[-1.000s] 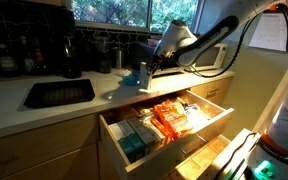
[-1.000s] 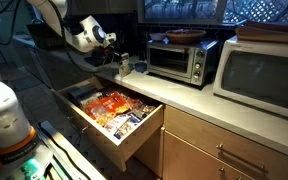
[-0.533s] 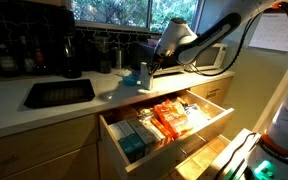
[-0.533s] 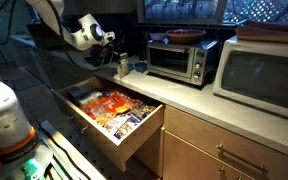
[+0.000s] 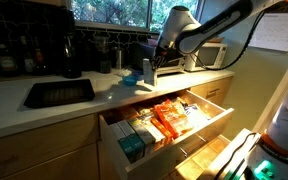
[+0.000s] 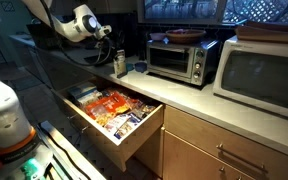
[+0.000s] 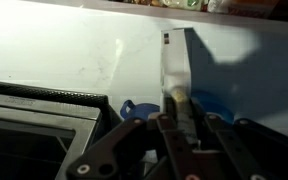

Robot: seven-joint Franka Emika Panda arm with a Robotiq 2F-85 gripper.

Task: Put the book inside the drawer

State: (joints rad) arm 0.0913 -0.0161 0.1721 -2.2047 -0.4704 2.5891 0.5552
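Clamping book upright | pincer fingers either side | drawer open

Arm white and rounded, shadowed dark further back; black cable alongside; gripper black, bar-linked.

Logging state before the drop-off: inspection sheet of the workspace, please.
Surface: pale countertop above the open drawer.
Job's things: small thin pale book, held upright; wide light-wood drawer, open, with orange and green packets inside.
Clutter: small blue bowl on the counter by the book.
Gripper: Robotiq gripper shut on the book's edge.
Cables: dark cable looping off the arm.
Surroundings: toaster oven, microwave, window.
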